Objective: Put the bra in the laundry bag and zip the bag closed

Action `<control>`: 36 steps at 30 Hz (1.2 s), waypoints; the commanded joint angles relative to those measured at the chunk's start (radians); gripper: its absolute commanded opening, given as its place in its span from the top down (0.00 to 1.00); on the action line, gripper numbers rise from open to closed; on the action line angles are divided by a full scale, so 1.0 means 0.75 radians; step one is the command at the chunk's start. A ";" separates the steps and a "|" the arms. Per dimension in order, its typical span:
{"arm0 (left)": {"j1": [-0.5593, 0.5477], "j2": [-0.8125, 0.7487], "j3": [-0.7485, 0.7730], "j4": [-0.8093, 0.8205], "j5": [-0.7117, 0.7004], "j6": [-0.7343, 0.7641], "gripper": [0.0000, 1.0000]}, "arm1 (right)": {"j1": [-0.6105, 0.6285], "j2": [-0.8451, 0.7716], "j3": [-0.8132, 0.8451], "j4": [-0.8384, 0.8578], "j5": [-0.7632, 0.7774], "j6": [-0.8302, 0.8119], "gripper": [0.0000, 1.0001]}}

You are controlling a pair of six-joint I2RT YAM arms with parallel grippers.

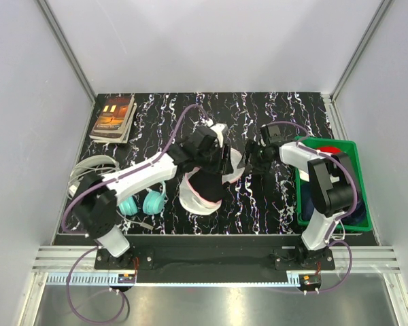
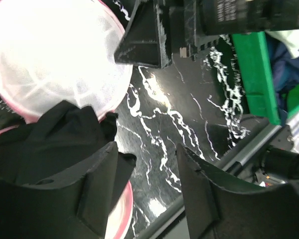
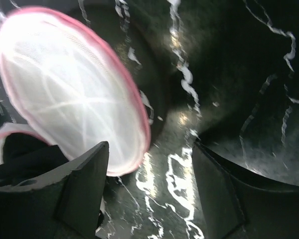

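Black white-veined tabletop [image 1: 163,112] between plain pale grey walls [image 1: 211,41].

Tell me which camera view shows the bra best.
Left wrist. The bra fills the lower left there, black folds bunched against the pink-trimmed mesh of the laundry bag. Top external shows it small and dark, hard to separate from the black left gripper above it. Right wrist catches only a dark corner at its lower left.

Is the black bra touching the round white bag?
Touching. The left wrist view shows the bra lying in the lower half of the laundry bag.
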 commanded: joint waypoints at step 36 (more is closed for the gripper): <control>-0.031 0.070 -0.237 0.095 -0.198 -0.062 0.84 | 0.080 -0.899 -0.309 -0.119 0.307 0.084 1.00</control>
